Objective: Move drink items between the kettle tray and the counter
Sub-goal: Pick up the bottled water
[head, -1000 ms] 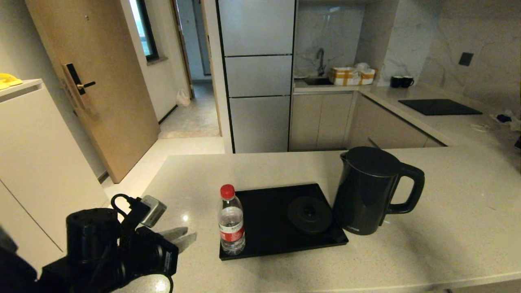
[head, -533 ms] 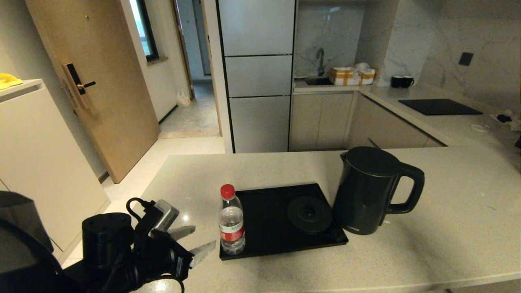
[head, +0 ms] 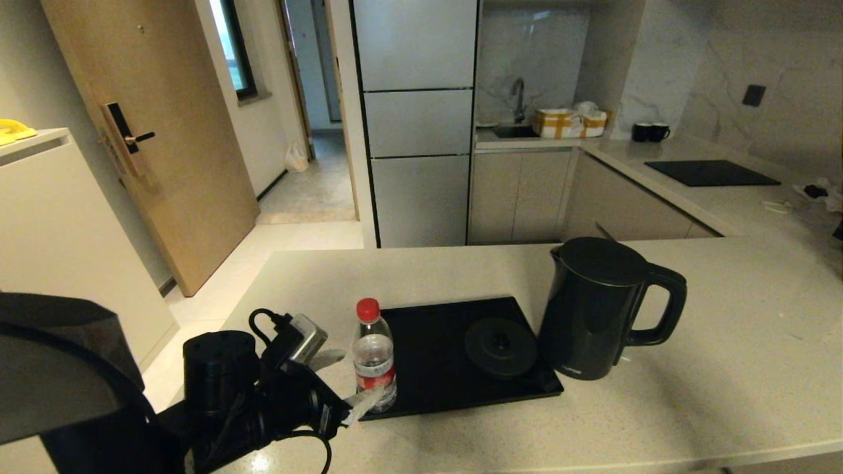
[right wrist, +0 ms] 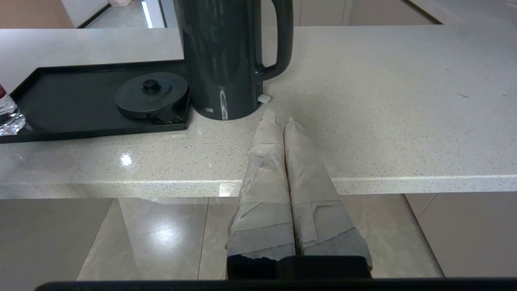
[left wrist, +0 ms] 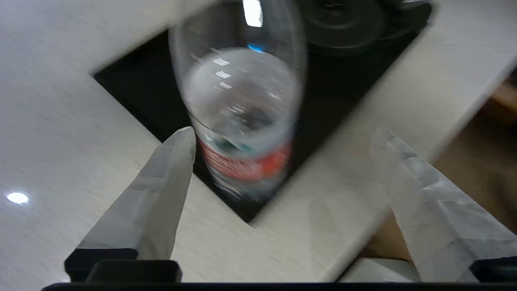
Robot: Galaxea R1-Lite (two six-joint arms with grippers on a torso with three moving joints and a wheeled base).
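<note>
A clear water bottle (head: 374, 361) with a red cap and red label stands upright in the near left corner of the black kettle tray (head: 435, 375). My left gripper (head: 349, 380) is just left of it, open wide, nothing held. In the left wrist view the bottle (left wrist: 242, 121) is right in front of the left gripper (left wrist: 282, 132), one fingertip (left wrist: 181, 141) beside its label. The dark kettle (head: 596, 309) stands on the beige counter (head: 724, 368) right of the tray, off its base disc (head: 500, 345). My right gripper (right wrist: 278, 117) is shut and empty, low at the counter's front edge, short of the kettle (right wrist: 222, 60).
Behind the counter a far worktop carries a black cooktop (head: 711, 172) and two black mugs (head: 650, 131). A white cabinet (head: 59, 263) and a wooden door (head: 151, 131) stand to the left. The counter's front edge (right wrist: 363, 180) lies under my right fingers.
My left gripper has moved right and forward up to the bottle, and its fingers have spread from nearly shut to wide open. Bottle, kettle and tray have not moved.
</note>
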